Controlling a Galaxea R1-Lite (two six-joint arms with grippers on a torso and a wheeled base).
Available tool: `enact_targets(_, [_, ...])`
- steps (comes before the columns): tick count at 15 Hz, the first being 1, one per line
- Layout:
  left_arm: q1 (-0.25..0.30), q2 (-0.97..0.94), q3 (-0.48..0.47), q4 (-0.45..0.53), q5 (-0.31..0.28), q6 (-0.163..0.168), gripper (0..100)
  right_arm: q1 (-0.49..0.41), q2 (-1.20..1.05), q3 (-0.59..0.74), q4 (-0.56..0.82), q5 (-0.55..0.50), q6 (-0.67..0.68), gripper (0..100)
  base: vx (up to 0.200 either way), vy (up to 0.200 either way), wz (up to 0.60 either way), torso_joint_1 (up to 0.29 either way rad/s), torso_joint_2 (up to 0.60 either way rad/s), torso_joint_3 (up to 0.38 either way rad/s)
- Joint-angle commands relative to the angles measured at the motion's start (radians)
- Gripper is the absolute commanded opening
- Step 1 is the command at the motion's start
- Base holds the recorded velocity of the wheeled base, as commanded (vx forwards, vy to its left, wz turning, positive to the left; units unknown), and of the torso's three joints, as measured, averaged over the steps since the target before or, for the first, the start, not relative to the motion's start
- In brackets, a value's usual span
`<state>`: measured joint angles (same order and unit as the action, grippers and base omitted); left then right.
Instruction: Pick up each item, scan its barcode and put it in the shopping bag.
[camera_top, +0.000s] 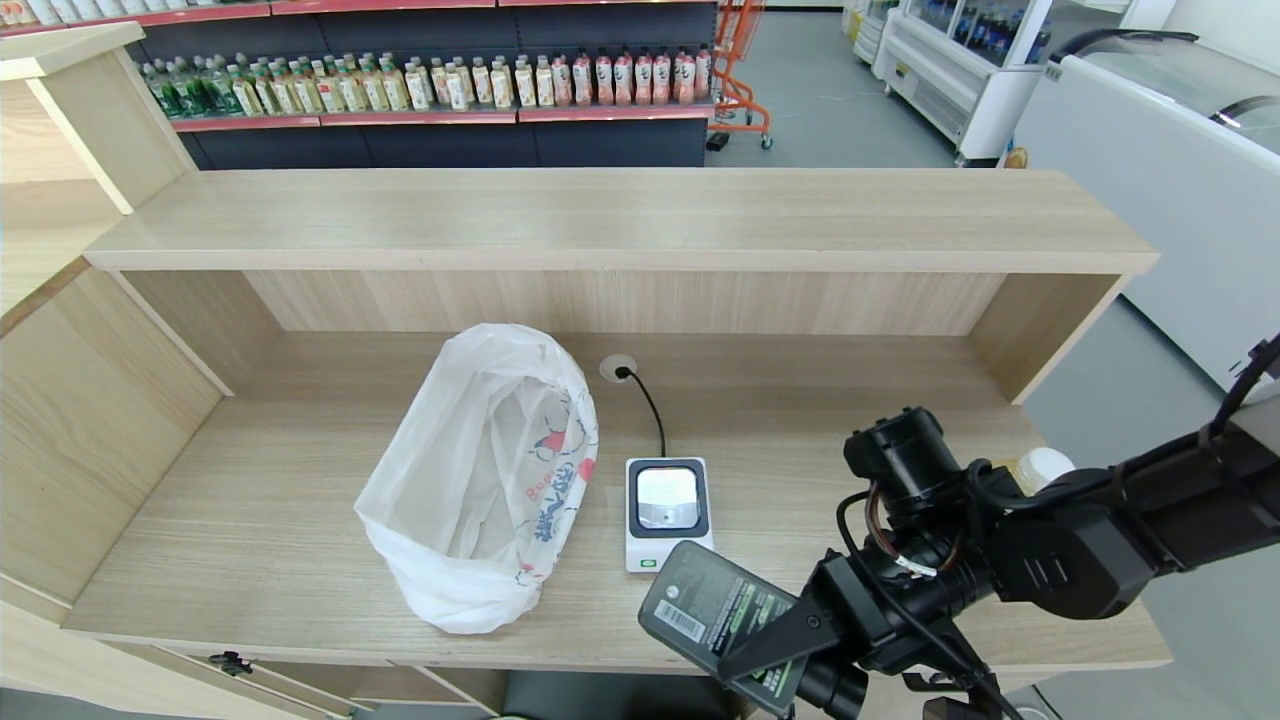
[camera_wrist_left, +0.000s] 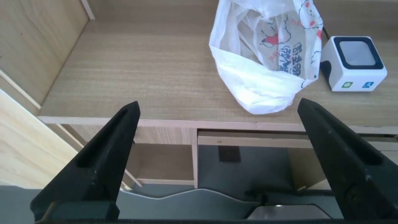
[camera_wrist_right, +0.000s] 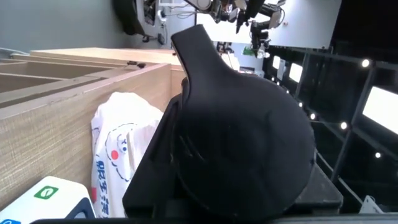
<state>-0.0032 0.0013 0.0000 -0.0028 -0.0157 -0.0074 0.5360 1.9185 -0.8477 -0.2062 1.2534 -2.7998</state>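
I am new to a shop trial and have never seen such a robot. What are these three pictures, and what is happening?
This is a two-armed robot at a wooden counter. The large picture comes from a camera on its head, looking down. The two small ones come from cameras on its wrists. On the counter lies an open white shopping bag, with a small barcode scanner beside it. The right hand grips a dark packet with a barcode label, at the counter's front edge near the scanner. The left hand is open and holds nothing.
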Motion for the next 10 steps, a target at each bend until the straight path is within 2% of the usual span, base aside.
enact_targets(1, [0.000,0.000,0.000,0.000,0.000,0.000,100,0.009,0.027,-0.010,0.001,0.004,-0.080,0,0.000,0.000,0.00,0.000,0.00,0.000])
enact_targets(10, [0.000,0.000,0.000,0.000,-0.001,0.000,100,0.033,0.070,-0.036,0.007,0.021,-0.080,0,0.000,0.000,0.00,0.000,0.00,0.000])
